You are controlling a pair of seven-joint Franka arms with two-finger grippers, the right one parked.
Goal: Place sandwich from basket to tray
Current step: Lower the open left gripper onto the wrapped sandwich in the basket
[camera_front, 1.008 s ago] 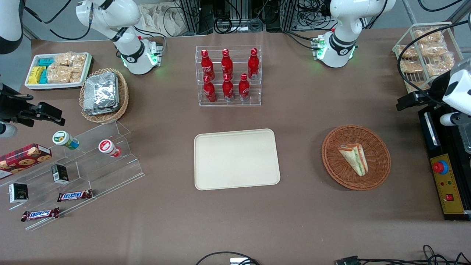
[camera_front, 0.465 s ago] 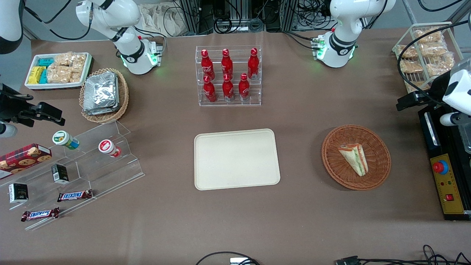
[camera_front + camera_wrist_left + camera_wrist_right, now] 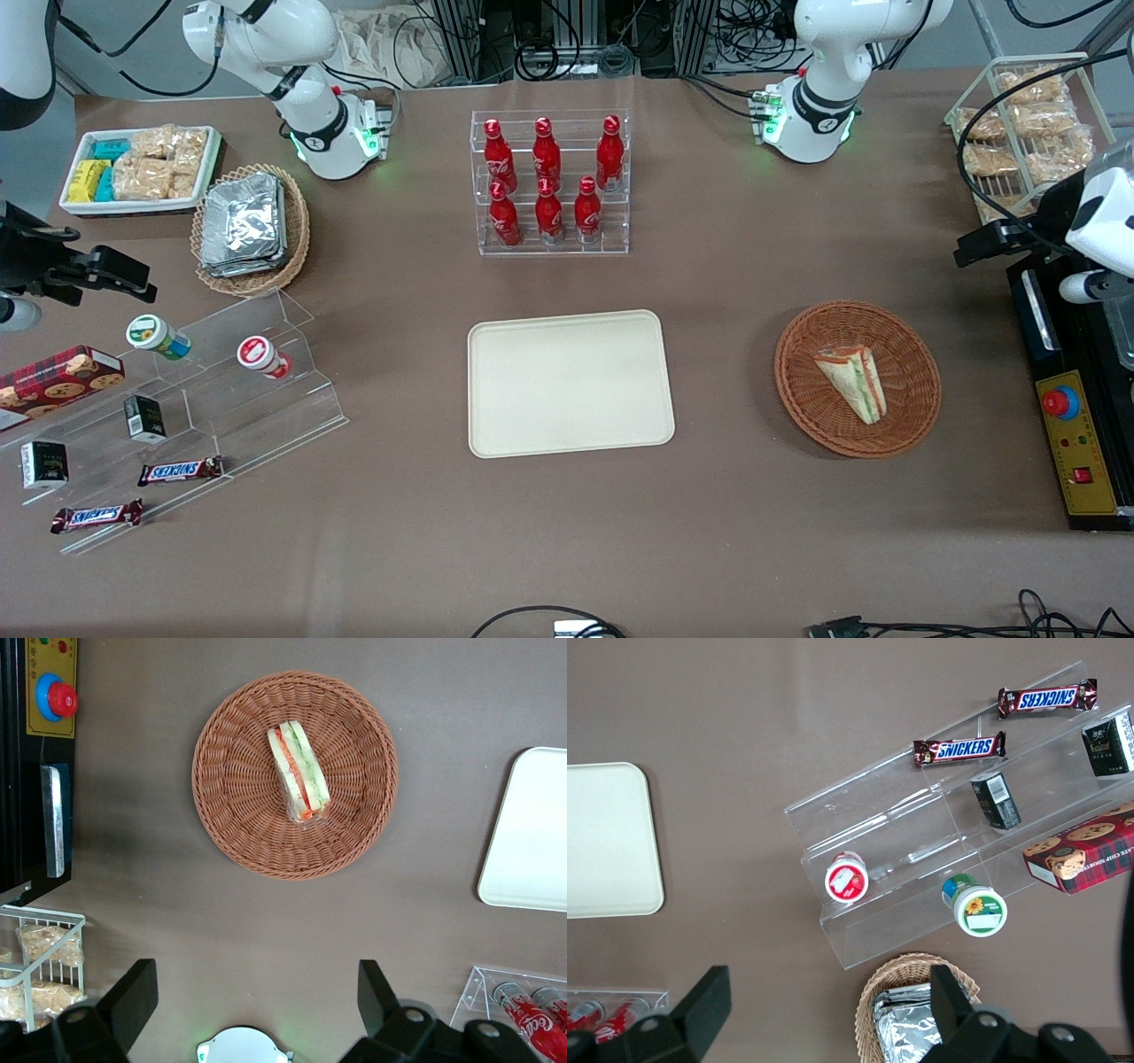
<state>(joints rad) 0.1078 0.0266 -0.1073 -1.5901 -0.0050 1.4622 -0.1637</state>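
Sandwich waited in the basket; the left gripper hung high and released

The sandwich [image 3: 852,383] lay near the middle of the basket [image 3: 912,416], which sat toward the working arm's end of the table [image 3: 709,532], well apart from the bare tray [image 3: 570,383]. The gripper [image 3: 257,1001] hovered well above the table with its 2 fingers [image 3: 131,1001] spread wide, holding nothing. A good grasp would probably mean descending over the wedge, aligning the fingers across its 2 bread faces, and closing gently to avoid squashing it.
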